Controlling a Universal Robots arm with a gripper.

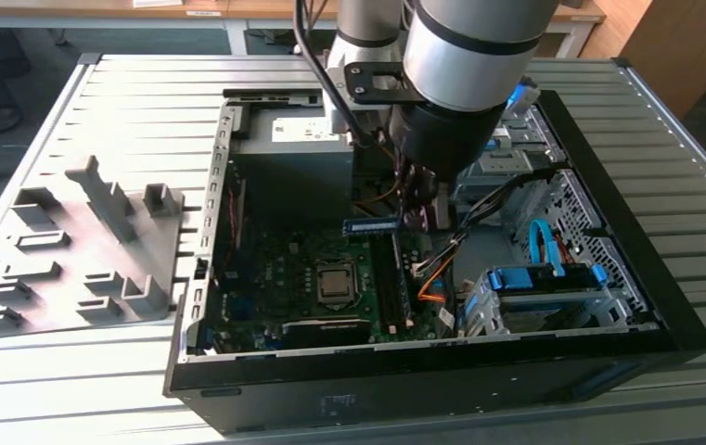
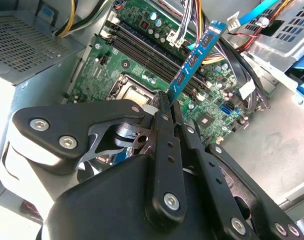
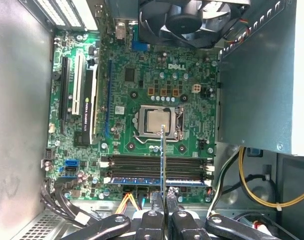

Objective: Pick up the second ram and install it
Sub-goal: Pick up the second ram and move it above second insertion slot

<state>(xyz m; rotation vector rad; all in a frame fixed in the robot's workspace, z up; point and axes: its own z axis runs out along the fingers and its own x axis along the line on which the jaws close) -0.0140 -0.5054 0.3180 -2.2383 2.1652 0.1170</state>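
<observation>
An open computer case (image 1: 452,375) lies on its side on a table (image 1: 142,93) of silver metal slats. A thick grey and black robot arm (image 1: 464,56) reaches down into the case from above.

The gripper (image 2: 167,102) is pressed together on one end of the second ram (image 2: 199,55), a narrow blue-green circuit strip with a row of dark chips. The black fingers (image 2: 161,145) pinch it flat between them, and the rest of the strip sticks out past the fingertips. The strip hangs in the air above the green motherboard (image 2: 142,65) and sits in no slot.

In the first wrist view the gripper (image 3: 164,197) holds the ram (image 3: 164,160) edge-on. It shows as a thin line crossing the long black memory slots (image 3: 142,162) and ending near the square silver processor (image 3: 156,121). A black fan (image 3: 186,20) sits beyond the processor, and a plain grey metal box (image 3: 256,75) fills one side of the case. Yellow wires (image 3: 251,187) curl below that box.

In the exterior view the ram (image 1: 371,225) sits level above the middle of the motherboard (image 1: 285,269), just beside the gripper (image 1: 430,215). Bright blue drive brackets (image 1: 551,278) sit in the case toward the exterior view's right. A grey rack (image 1: 93,250) with upright posts lies on the table to the exterior view's left of the case. Behind the table are a light wooden desk (image 1: 204,9) and a dark floor (image 1: 19,102).
</observation>
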